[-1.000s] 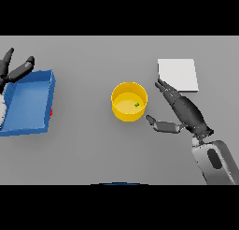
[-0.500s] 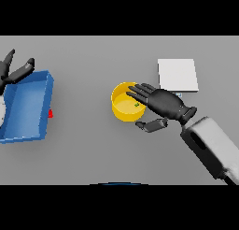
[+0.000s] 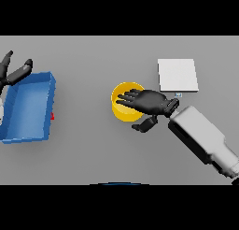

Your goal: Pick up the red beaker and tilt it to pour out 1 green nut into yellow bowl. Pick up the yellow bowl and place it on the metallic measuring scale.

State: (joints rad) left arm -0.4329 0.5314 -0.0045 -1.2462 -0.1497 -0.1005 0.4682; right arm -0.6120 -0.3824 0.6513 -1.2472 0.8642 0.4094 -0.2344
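Yellow bowl [image 3: 122,110]: upright on the grey desk [image 3: 93,149], left of the scale.
Right robot hand [image 3: 148,102]: fingers straight, spread over the bowl's right half, thumb below the rim; grips nothing.
Scale [image 3: 177,75]: flat white square, apart from the bowl.
Left robot hand [image 3: 13,71]: relaxed, empty, at the blue tray's [image 3: 28,107] far corner.

yellow bowl [image 3: 122,113] inside covered by right robot hand [image 3: 150,102], left robot hand [image 3: 11,71] cut by edge

A dark, glossy right hand [image 3: 151,102] is seen, its black fingers [image 3: 127,98] segmented. It is joined to a boxy white and grey forearm. The left hand [image 3: 14,71] is equally dark.
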